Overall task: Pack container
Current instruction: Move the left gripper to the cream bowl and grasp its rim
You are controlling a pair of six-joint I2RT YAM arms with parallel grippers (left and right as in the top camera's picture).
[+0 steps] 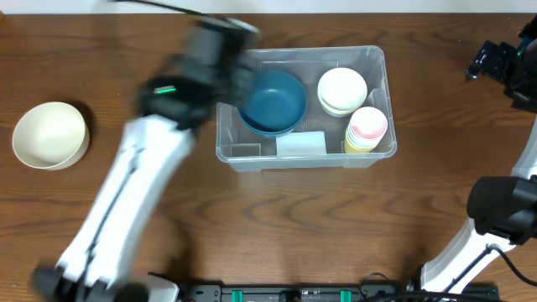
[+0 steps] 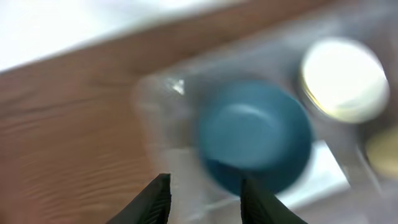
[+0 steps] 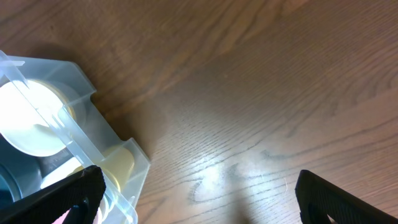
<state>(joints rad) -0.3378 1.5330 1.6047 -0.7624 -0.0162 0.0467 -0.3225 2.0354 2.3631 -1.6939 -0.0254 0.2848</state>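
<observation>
The clear container sits mid-table. It holds a blue bowl, a stack of cream bowls and stacked pink and yellow cups. My left gripper hovers, blurred by motion, over the container's left end beside the blue bowl. In the left wrist view the left gripper stands open with nothing between its fingers, above the blue bowl and the container wall. My right gripper waits at the far right. In its wrist view the right gripper is wide open over bare wood beside the container's corner.
A lone cream bowl rests on the table at the far left. A pale label lies against the container's front wall. The right arm's base stands at the bottom edge.
</observation>
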